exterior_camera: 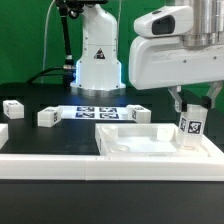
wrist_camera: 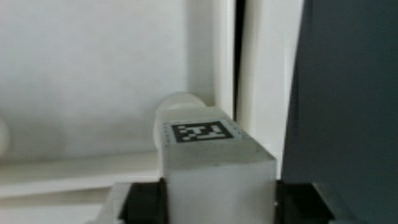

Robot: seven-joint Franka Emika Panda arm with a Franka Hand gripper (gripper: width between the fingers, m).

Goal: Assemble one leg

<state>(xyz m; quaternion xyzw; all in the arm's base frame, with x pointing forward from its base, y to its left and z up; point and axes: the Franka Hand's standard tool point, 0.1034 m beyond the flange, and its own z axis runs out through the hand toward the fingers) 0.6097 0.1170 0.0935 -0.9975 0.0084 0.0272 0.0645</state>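
My gripper (exterior_camera: 189, 108) is shut on a leg (exterior_camera: 189, 125), a small white post with a black-and-white tag, and holds it upright over the right corner of the large white tray-like part (exterior_camera: 135, 143). In the wrist view the leg (wrist_camera: 210, 150) fills the space between my two black fingers (wrist_camera: 146, 203), its far end close to the tray's raised rim (wrist_camera: 244, 60). Whether the leg touches the tray I cannot tell. Three more legs lie on the table: one (exterior_camera: 11, 108) at the exterior view's left, one (exterior_camera: 45, 117) beside it, one (exterior_camera: 139, 114) behind the tray.
The marker board (exterior_camera: 93, 111) lies flat behind the tray, in front of the arm's white base (exterior_camera: 97, 60). A long white rail (exterior_camera: 60, 160) runs across the table in front of the tray. Black cables hang at the back left.
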